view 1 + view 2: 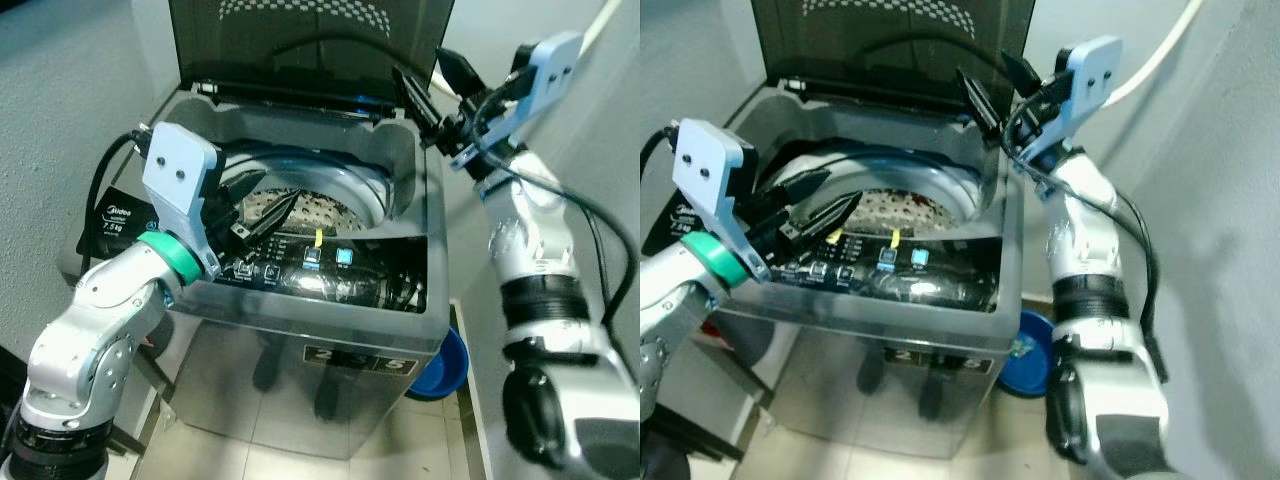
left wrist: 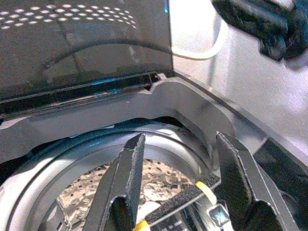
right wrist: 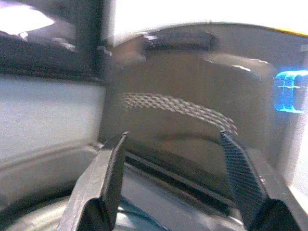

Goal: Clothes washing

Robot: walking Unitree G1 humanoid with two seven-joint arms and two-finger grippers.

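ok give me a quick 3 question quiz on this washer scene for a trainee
1. True or false: the washing machine lid is raised.
2. Which gripper is near the lid's edge? A) left gripper B) right gripper
3. Fill in: on the floor beside the washing machine sits a blue ____.

Key: 1 true; 2 B; 3 basin. Both grippers are open and hold nothing; the left one hovers over the drum.

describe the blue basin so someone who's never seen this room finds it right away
Start at the grey top-loading washing machine with its dark lid raised. Look down its right side to the floor, between the machine and the white wall. The basin sits there, half hidden behind the machine's corner; it is the one bright blue, round thing among grey and white surfaces.
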